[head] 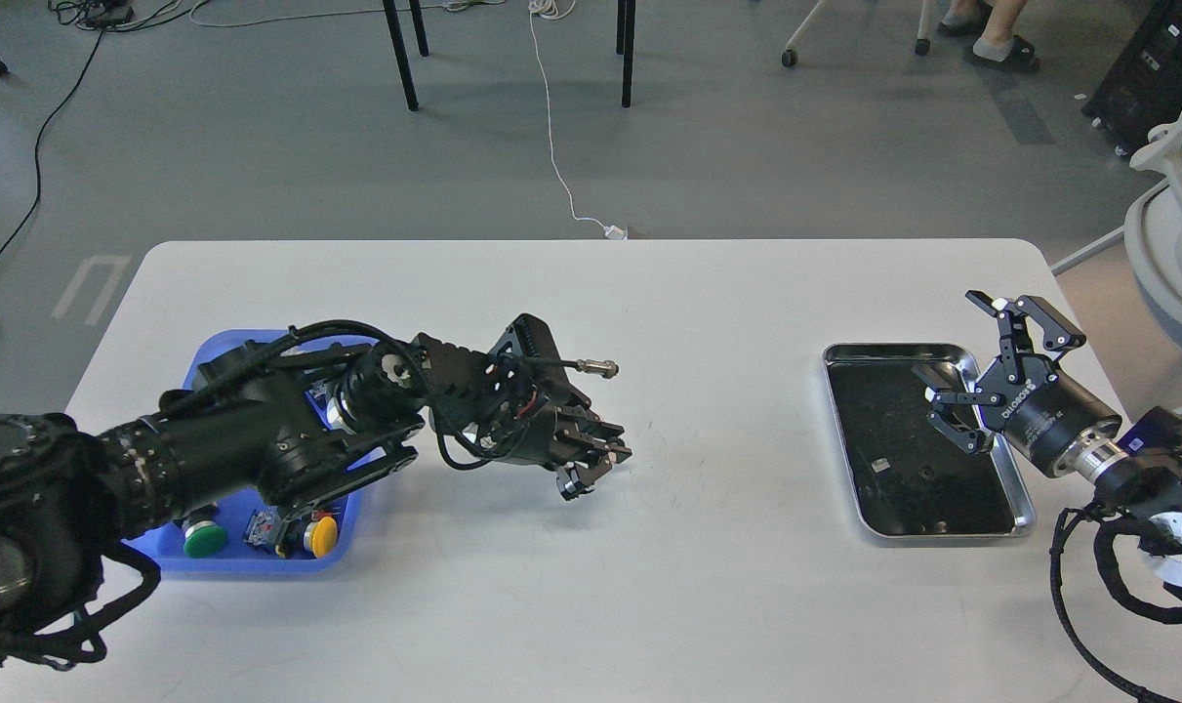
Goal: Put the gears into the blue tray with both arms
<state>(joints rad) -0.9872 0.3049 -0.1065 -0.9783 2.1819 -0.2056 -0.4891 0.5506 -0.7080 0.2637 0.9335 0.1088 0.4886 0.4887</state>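
left gripper (591,467) hovering just right of blue tray (203,359), can't tell if open, right gripper (971,366) sitting fingers spread over silver tray (1018,488) far right, small pale scrap lying inside it

Left claw (591,467) hovers beside blue tray (200,356); right claw (981,366) gapes over silver tray (1025,508).

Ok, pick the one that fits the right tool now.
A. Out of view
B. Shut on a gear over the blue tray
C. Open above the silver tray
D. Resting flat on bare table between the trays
C: the right tool has its fingers spread wide and hangs over the right part of the silver tray, with nothing visible between them; the blue tray is far off at the left.
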